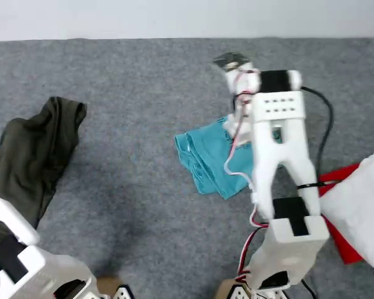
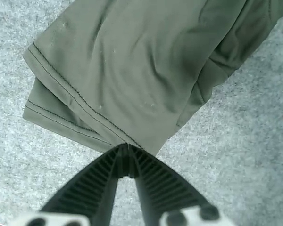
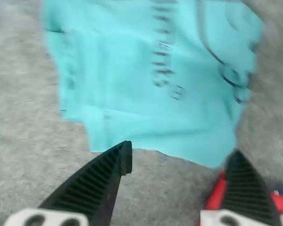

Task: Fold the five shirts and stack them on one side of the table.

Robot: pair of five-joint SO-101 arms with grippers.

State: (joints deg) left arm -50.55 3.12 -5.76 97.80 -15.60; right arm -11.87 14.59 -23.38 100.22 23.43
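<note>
Gray carpeted table point(image 1: 131, 81). Olive shirt point(image 1: 31, 156) is bunched up at 9 o'clock, partly running off that edge. Teal shirt point(image 1: 209, 162) is folded up just right of centre, toward 3 o'clock. White shirt point(image 1: 361, 199) lies at the 4 o'clock edge on top of a red shirt point(image 1: 344, 249), which sticks out below and beside it.

Right arm point(image 1: 280, 143) comes in from 5 o'clock and stretches toward 12 over the right part of the teal shirt. Right gripper point(image 3: 181, 153) is spread wide and hangs above the near edge of the teal shirt point(image 3: 146, 70), holding nothing. One finger is over bare carpet, the other next to a bit of red shirt point(image 3: 217, 197).

Left arm point(image 1: 19, 261) sits at 7 o'clock. Left gripper point(image 2: 127, 157) is pressed together, with its tips right at the hem corner of the olive shirt point(image 2: 141, 70). Cannot tell if any cloth is caught between them. The olive shirt lies doubled over there, two stitched hems showing.
</note>
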